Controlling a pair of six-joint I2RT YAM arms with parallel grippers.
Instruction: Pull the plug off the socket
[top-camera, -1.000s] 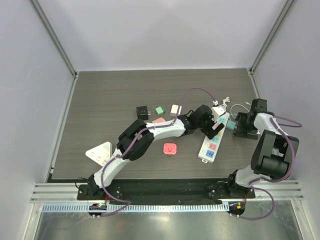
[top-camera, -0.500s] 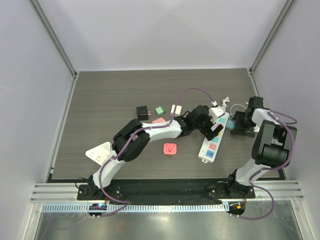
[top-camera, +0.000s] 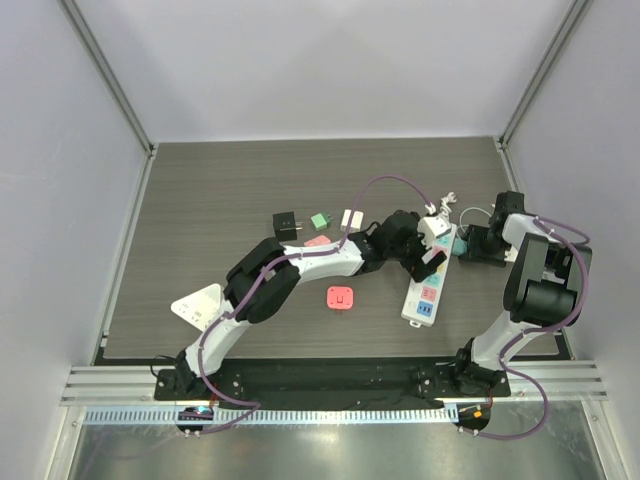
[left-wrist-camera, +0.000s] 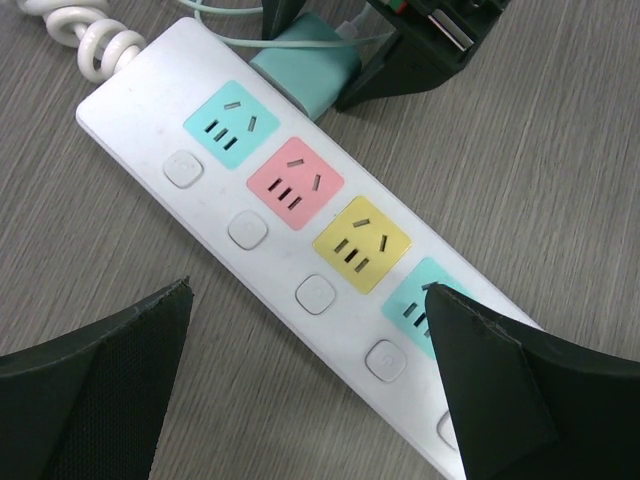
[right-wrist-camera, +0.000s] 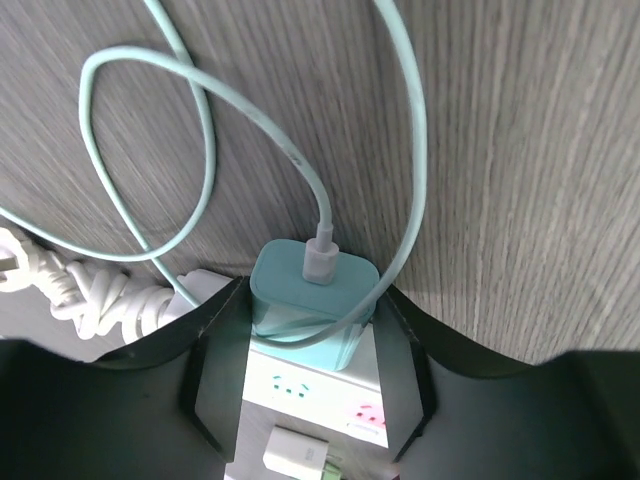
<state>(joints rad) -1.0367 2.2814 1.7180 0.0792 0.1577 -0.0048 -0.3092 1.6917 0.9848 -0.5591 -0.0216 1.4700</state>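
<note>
On the dark wood-grain table (top-camera: 220, 200), a white power strip (top-camera: 428, 290) lies toward 3 o'clock. The left pincer (left-wrist-camera: 308, 290) hangs over it, spread wide, one finger on either side. The right pincer (right-wrist-camera: 312, 292) pinches the teal plug (right-wrist-camera: 290, 330), which sits against the strip's 3 o'clock edge. Its teal cable (right-wrist-camera: 318, 200) loops toward 12.

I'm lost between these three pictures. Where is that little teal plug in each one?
Top external: the teal plug is right of centre, beside the far end of the white power strip.
Left wrist: top centre, just past the strip's edge.
Right wrist: middle of the picture, with its cable looping away above.
Shared landmark: the white power strip, also seen below the plug in the right wrist view.
</note>
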